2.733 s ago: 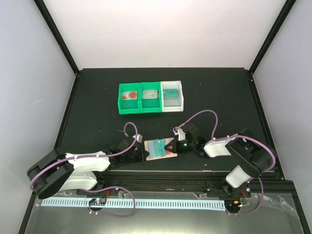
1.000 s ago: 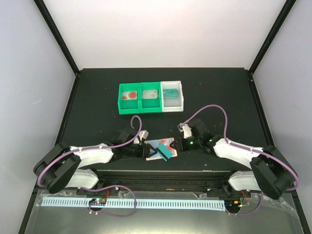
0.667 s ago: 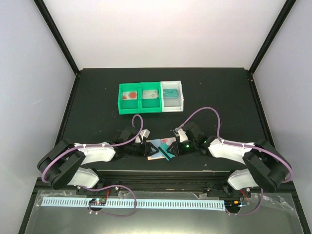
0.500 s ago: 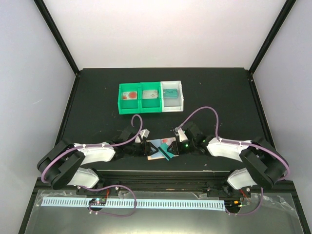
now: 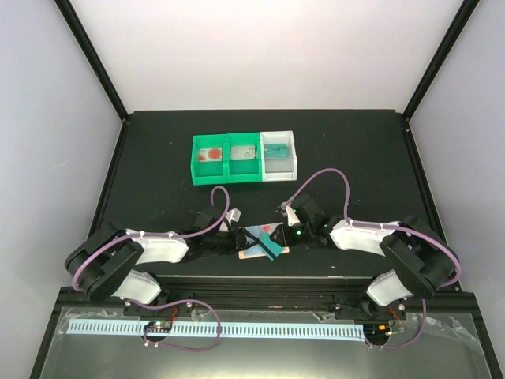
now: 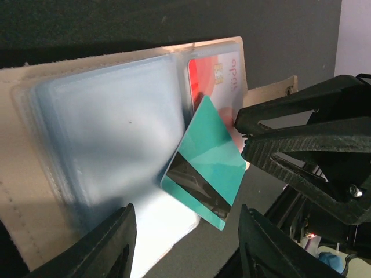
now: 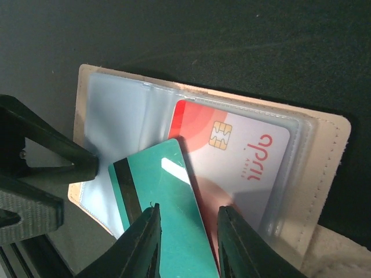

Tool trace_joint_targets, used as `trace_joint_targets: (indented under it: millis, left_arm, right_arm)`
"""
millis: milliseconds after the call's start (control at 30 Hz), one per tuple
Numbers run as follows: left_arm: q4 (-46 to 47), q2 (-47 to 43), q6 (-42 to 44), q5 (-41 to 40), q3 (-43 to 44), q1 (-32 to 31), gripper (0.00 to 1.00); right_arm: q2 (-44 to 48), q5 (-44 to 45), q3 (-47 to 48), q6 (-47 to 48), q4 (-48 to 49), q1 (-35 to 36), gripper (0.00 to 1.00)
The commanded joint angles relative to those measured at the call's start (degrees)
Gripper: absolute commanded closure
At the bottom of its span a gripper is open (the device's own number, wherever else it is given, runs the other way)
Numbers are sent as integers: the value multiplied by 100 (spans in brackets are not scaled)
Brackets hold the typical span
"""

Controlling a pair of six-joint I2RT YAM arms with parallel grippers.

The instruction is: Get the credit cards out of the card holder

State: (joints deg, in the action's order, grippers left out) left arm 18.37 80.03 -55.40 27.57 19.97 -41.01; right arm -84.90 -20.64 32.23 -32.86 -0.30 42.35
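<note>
Right tool [image 7: 188, 211] was still closing over the teal card [image 7: 156, 191]. The card sat at a slant, its far end resting on the clear sleeves near the fold, and I honestly couldn't tell if that end was fully out of its pocket. Under it the card holder [image 7: 333, 156] lay open flat on the counter [image 5: 158, 181], right at the near edge between the two arms, with a red-and-white card [image 7: 243, 156] tucked in the sleeve on the right arm's side. Left tool [image 6: 185, 211] had its jaws roughly half spread with nothing between them, one finger [image 7: 52, 168] over the holder's left part, not pinning it. Worries: if that teal corner snagged in the sleeve, a pull could drag or flip the whole holder, since nothing was pinning it. The grip would be on a thin slick edge too, so it could slip. And both tools were nearly touching, so a bump seemed possible.
</note>
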Motion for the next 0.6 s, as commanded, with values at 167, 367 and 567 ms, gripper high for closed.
trace_joint_targets:
  millis: [167, 367, 567]
  left_arm:
    - [679, 433, -358, -264, -124, -82, 52]
    - [739, 391, -400, -318, -117, -98, 58]
    - [923, 479, -494, -202, -124, -159, 65]
  right_arm:
    - [-274, -280, -366, -196, 697, 34, 76]
    - [-426, -415, -384, -376, 995, 82, 79]
    - [-539, -422, -405, -508, 1128, 105, 79]
